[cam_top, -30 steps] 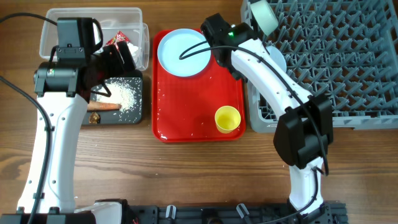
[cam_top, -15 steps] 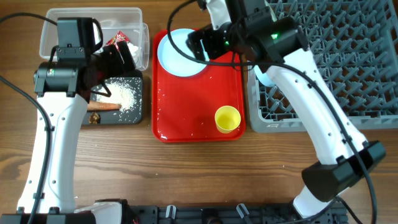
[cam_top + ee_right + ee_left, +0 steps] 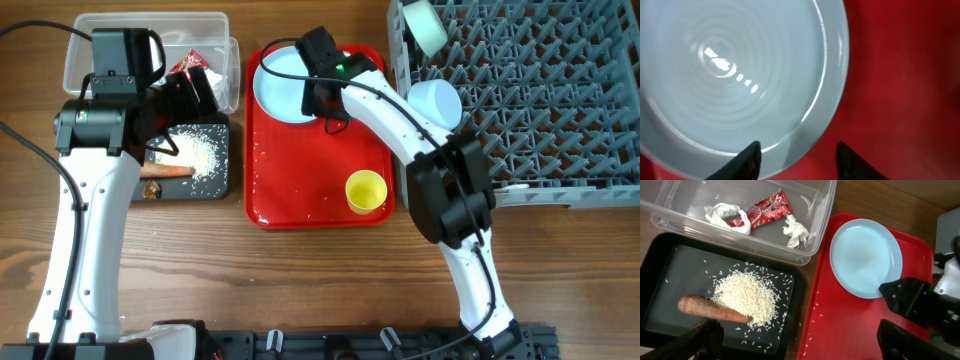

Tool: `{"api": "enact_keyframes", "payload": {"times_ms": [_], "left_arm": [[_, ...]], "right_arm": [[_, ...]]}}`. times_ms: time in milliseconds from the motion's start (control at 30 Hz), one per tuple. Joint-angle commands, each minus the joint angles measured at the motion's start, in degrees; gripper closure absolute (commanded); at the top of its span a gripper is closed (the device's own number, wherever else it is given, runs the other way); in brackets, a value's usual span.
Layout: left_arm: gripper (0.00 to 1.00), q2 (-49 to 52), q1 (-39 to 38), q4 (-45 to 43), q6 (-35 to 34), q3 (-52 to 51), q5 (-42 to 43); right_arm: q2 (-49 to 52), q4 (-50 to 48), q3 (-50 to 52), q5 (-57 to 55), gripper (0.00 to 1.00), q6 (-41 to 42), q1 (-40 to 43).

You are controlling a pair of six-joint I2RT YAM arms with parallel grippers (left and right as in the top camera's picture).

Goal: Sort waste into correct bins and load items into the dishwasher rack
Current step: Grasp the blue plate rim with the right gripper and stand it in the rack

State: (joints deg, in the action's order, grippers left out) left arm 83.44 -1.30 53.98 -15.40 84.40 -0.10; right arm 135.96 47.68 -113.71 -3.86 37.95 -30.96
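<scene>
The light-blue plate [image 3: 283, 88] [image 3: 730, 75] lies at the back of the red tray [image 3: 310, 170]. My right gripper [image 3: 320, 100] [image 3: 799, 147] hangs low over the plate's right rim, open, one finger above the plate and the other above the tray. A yellow cup [image 3: 366, 190] stands at the tray's front right. Two pale bowls [image 3: 437, 100] [image 3: 425, 25] sit in the grey dishwasher rack [image 3: 540, 90]. The clear bin [image 3: 822, 210] holds a red wrapper [image 3: 767, 210] and crumpled paper [image 3: 797, 230]. In the black bin [image 3: 660, 295] lie rice [image 3: 747, 292] and a carrot [image 3: 710, 307]. My left gripper [image 3: 797, 335] hovers open, empty, over the black bin's back right corner.
Loose rice grains dot the left edge of the red tray. The right arm [image 3: 440, 150] arches across the tray's right side and the rack's near-left corner. Bare wooden table [image 3: 300, 280] runs along the front.
My right gripper has swung from the rack's left corner to low over the plate's rim, and its jaws have narrowed. The left arm has not moved.
</scene>
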Motion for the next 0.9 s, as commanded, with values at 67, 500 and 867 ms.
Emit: {"api": "enact_keyframes", "payload": {"times_ms": [67, 500, 867], "left_arm": [[0.0, 0.2, 0.5, -0.1, -0.5, 0.7, 0.3], [0.0, 0.2, 0.5, -0.1, -0.5, 0.7, 0.3], [0.0, 0.2, 0.5, -0.1, -0.5, 0.7, 0.3]], "right_arm": [[4.6, -0.7, -0.1, -1.2, 0.63, 4.2, 0.7], [-12.6, -1.7, -0.3, -0.9, 0.96, -15.5, 5.9], [-34.6, -0.1, -0.2, -45.4, 0.96, -57.7, 13.9]]}}
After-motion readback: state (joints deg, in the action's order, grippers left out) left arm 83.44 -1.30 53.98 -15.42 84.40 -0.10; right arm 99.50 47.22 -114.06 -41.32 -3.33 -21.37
